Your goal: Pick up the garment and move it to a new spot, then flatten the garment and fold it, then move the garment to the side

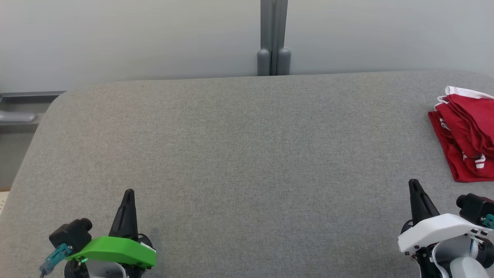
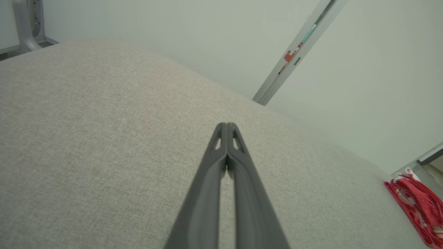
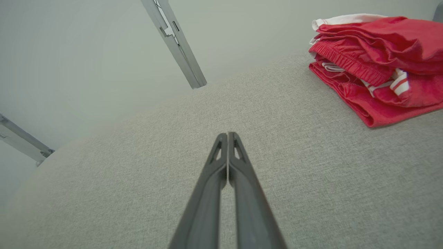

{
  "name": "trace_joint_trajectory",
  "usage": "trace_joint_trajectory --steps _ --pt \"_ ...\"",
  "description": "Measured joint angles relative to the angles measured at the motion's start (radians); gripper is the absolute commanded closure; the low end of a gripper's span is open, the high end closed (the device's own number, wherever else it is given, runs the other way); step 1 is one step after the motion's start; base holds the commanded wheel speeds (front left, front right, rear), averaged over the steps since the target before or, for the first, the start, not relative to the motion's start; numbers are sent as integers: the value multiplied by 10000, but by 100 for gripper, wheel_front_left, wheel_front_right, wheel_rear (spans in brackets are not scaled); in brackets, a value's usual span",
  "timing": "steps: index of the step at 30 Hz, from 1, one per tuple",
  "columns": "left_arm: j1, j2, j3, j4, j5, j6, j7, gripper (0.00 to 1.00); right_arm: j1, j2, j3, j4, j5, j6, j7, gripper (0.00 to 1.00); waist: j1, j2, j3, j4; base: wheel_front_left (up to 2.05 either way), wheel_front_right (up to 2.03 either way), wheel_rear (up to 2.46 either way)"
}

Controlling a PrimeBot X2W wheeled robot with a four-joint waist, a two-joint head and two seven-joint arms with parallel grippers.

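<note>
You have one garment (image 1: 469, 135) to work with, and it lies folded in a compact stack at the far right of the table (image 1: 231, 146), running off the right edge of the head view. It is soft red cloth with white stripe trim, a white band at its far edge and a ribbed, gathered strip along one layer; several layers show at its left side. The table is a single broad surface covered in grey woven fabric with a fine, even grain, and its far corners are rounded. You have two grippers, both low at the near edge and well apart from each other. The left gripper (image 1: 128, 195) sits near left under a glossy green plastic shell (image 1: 115, 250); its two long dark fingers are pressed together to a single point with nothing between them. The right gripper (image 1: 414, 182) sits near right under a smooth white shell (image 1: 436, 229), fingers likewise closed tip to tip and empty, near the garment's near-left corner but not touching it. Behind the table, one grey upright post (image 1: 273, 38) splits the plain pale wall into two panels.
</note>
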Motion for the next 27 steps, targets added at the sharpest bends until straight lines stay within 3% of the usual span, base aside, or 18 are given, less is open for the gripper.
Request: trace_joint_trajectory --steps 27 --pt "-18 -96 608 -305 -3411 0 1005 100 -259 61 19 138 4138 0 485 100 0 0 14 -69 0 0 0"
